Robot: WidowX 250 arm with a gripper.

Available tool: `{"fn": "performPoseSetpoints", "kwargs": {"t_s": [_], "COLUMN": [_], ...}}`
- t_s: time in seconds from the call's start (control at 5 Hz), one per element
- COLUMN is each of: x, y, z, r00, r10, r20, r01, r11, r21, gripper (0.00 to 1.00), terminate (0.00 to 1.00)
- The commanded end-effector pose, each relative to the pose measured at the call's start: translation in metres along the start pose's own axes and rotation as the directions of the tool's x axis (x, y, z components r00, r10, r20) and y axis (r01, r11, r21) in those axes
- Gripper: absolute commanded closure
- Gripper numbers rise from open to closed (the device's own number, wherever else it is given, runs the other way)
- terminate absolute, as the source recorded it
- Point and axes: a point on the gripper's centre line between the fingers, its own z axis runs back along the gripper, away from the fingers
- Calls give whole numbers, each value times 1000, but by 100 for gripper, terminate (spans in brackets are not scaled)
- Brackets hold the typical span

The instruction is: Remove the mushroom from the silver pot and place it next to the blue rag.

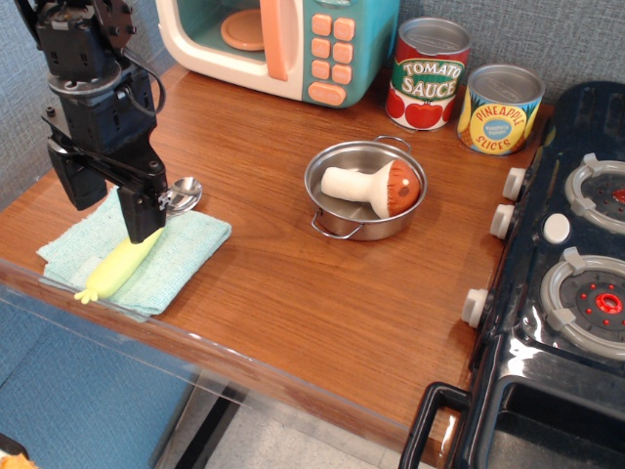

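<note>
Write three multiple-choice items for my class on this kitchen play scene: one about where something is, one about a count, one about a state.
1. Where does the mushroom lie?
A. On the blue rag
B. Inside the silver pot
C. Inside the toy microwave

2. How many cans stand at the back of the table?
A. One
B. Two
C. Four

3. What is the state of the toy microwave?
A. Its door is open
B. Its door is shut
C. It lies on its side

Answers:
1 B: the mushroom rests on its side within the rim of the silver pot, far from the blue rag.
2 B: only the tomato sauce can and the pineapple can are there.
3 B: its door is shut, showing the plate inside.
</note>
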Motion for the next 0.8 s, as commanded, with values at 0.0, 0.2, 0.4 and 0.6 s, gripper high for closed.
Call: {"fn": "performPoseSetpoints", "kwargs": {"t_s": [0.0,0.2,0.4,0.6], "x": [0,42,79,120], "y": [0,-27,-54,-80], "z": [0,8,13,22], "r00": [1000,999,998,993], "r10": [0,-31,-44,-62], "r20": [0,21,53,99], "r01": [0,32,46,69], "r11": [1000,999,998,996], "r21": [0,-12,-42,-63], "gripper": [0,0,0,0], "terminate": [0,0,0,0]}}
